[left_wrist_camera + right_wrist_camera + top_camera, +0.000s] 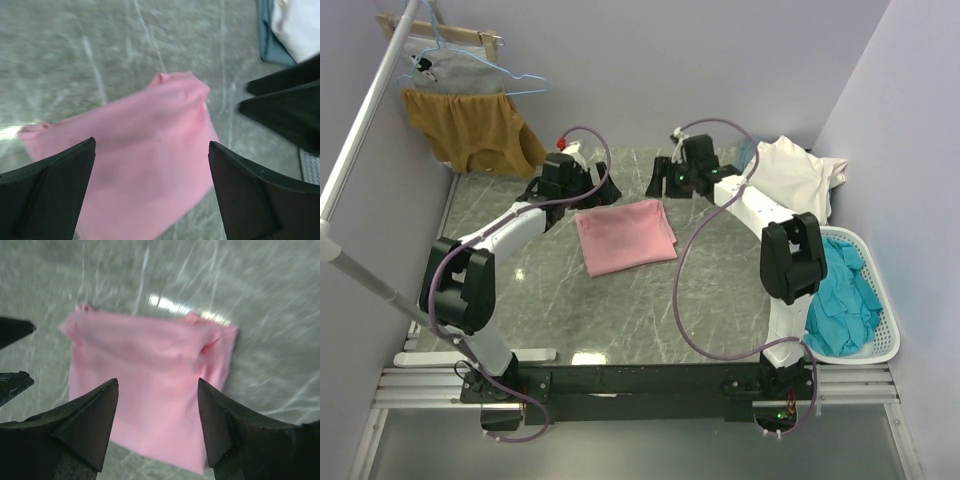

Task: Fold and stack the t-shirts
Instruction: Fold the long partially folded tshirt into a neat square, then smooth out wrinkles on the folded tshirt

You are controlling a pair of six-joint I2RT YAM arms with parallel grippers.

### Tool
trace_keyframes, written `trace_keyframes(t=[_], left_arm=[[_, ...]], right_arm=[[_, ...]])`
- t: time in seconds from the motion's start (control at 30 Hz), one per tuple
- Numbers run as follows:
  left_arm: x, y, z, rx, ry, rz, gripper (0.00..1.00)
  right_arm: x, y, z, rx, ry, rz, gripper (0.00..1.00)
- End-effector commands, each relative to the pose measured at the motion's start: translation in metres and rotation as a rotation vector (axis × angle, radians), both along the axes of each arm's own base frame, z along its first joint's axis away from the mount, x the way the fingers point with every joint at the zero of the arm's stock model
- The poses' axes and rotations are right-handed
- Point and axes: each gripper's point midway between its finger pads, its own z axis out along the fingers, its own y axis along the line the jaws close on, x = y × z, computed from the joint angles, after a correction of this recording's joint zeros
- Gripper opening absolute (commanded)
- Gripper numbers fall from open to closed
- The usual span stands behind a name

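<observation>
- While both arms reach over the far half of the marbled grey-green table surface (620, 320), a light pink cotton t-shirt (625, 236) lies folded into a rough rectangle near the centre of that surface, slightly toward the far edge.
- Left gripper (152, 144): jaws spread wide with nothing between them. It stands over the pink shirt's far left corner. The wrist view is blurred, but the jaws are clear of the cloth.
- Right gripper (158, 380): jaws parted, less widely than the left, and pinching nothing. It stands over the shirt's far right corner. Its wrist view is also blurred.
- Pink shirt, condition: lying flat with no fabric lifted. A small tab of cloth pokes out at each far corner, and the right-hand edge is slightly puckered.
- Cream-white cotton t-shirt (800, 175): unfolded in a loose heap at the far right corner of the surface, well apart from the pink shirt.
- Grey-blue t-shirt (270, 35): a strip shows beside the cream heap. How much lies under the heap cannot be told.
- Teal t-shirts (840, 300): crumpled together inside a white perforated plastic basket (885, 345), which sits along the right edge of the surface.
- Beyond the far left corner, a mustard-brown garment (470, 130) and a grey garment (455, 65) hang on hangers.
</observation>
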Motion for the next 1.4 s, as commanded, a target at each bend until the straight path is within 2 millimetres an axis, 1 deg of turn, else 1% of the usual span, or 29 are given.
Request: trace_keyframes(t=[0.0, 0.13, 0.2, 0.23, 0.27, 0.3, 0.33, 0.37, 0.4, 0.43, 0.47, 0.5, 0.53, 0.57, 0.6, 0.63, 0.73, 0.9, 0.93, 0.97, 1.03, 1.07, 1.1, 1.13, 1.17, 1.2, 1.27, 1.3, 1.37], left_arm=[[-0.018, -0.032, -0.011, -0.091, 0.037, -0.186, 0.99], [-0.019, -0.037, -0.038, -0.095, 0.089, -0.213, 0.99], [-0.014, -0.036, -0.045, -0.08, 0.089, -0.203, 0.99], [-0.012, -0.035, -0.056, -0.068, 0.107, -0.2, 1.0], [-0.006, -0.037, -0.055, -0.063, 0.1, -0.202, 0.99], [-0.003, -0.036, -0.059, -0.05, 0.098, -0.201, 1.0], [0.001, -0.036, -0.07, -0.04, 0.114, -0.197, 0.99], [0.007, -0.038, -0.069, -0.036, 0.105, -0.195, 0.99], [0.012, -0.035, -0.073, -0.022, 0.099, -0.182, 0.99], [0.015, -0.034, -0.083, -0.009, 0.111, -0.173, 0.99], [0.021, -0.032, -0.083, -0.003, 0.1, -0.166, 0.99], [0.027, -0.031, -0.084, 0.0, 0.086, -0.156, 1.0], [0.033, -0.024, -0.091, 0.013, 0.085, -0.126, 1.0], [0.036, -0.02, -0.094, 0.016, 0.084, -0.111, 0.99], [0.04, -0.016, -0.097, 0.015, 0.085, -0.098, 1.0], [0.045, -0.006, -0.107, 0.017, 0.104, -0.072, 0.99], [0.052, 0.011, -0.118, 0.015, 0.133, -0.024, 0.99], [0.049, 0.045, -0.127, 0.031, 0.15, 0.084, 0.99], [0.046, 0.051, -0.126, 0.034, 0.151, 0.1, 1.0], [0.047, 0.053, -0.123, 0.037, 0.139, 0.111, 0.99], [0.046, 0.053, -0.113, 0.025, 0.114, 0.104, 0.99], [0.047, 0.051, -0.107, 0.017, 0.097, 0.098, 1.0], [0.048, 0.051, -0.094, 0.009, 0.072, 0.096, 0.99], [0.048, 0.05, -0.087, 0.002, 0.055, 0.096, 0.99], [0.047, 0.05, -0.078, -0.009, 0.035, 0.095, 0.99], [0.049, 0.051, -0.057, -0.023, -0.015, 0.107, 0.99], [0.045, 0.053, -0.041, -0.031, -0.049, 0.118, 0.99], [0.044, 0.057, -0.024, -0.031, -0.082, 0.132, 0.99], [0.039, 0.061, -0.012, -0.034, -0.104, 0.155, 0.99]], right_arm=[[-0.034, 0.023, -0.016, 0.018, 0.07, 0.098, 0.7], [-0.036, 0.033, -0.036, 0.033, 0.118, 0.126, 0.68], [-0.029, 0.037, -0.039, 0.037, 0.119, 0.129, 0.68], [-0.026, 0.038, -0.051, 0.034, 0.141, 0.129, 0.68], [-0.022, 0.039, -0.056, 0.028, 0.148, 0.127, 0.68], [-0.012, 0.043, -0.049, 0.033, 0.125, 0.127, 0.68], [-0.007, 0.043, -0.067, 0.018, 0.16, 0.113, 0.69], [0.008, 0.048, -0.053, 0.025, 0.126, 0.113, 0.68], [0.013, 0.049, -0.057, 0.014, 0.133, 0.114, 0.68], [0.017, 0.05, -0.072, 0.0, 0.155, 0.11, 0.68], [0.024, 0.051, -0.074, -0.004, 0.149, 0.095, 0.69], [0.037, 0.054, -0.063, 0.008, 0.113, 0.092, 0.7], [0.042, 0.053, -0.081, -0.005, 0.149, 0.077, 0.71], [0.057, 0.055, -0.068, 0.003, 0.113, 0.064, 0.71], [0.063, 0.053, -0.071, 0.004, 0.123, 0.055, 0.71], [0.063, 0.05, -0.094, -0.01, 0.183, 0.041, 0.71], [0.078, 0.04, -0.095, -0.014, 0.177, -0.015, 0.73], [0.082, 0.011, -0.117, -0.053, 0.224, -0.094, 0.74], [0.085, 0.002, -0.119, -0.051, 0.23, -0.114, 0.74], [0.078, -0.001, -0.13, -0.058, 0.254, -0.113, 0.74], [0.08, -0.004, -0.122, -0.04, 0.224, -0.115, 0.74], [0.071, -0.008, -0.133, -0.044, 0.248, -0.114, 0.74], [0.075, -0.008, -0.12, -0.026, 0.209, -0.112, 0.75], [0.072, -0.004, -0.117, -0.016, 0.204, -0.097, 0.75], [0.064, -0.005, -0.123, -0.016, 0.218, -0.088, 0.76], [0.066, -0.003, -0.112, 0.003, 0.191, -0.075, 0.76], [0.057, 0.002, -0.112, 0.028, 0.196, -0.036, 0.77], [0.057, 0.005, -0.106, 0.042, 0.182, -0.018, 0.78], [0.052, 0.012, -0.101, 0.066, 0.176, 0.031, 0.79]])
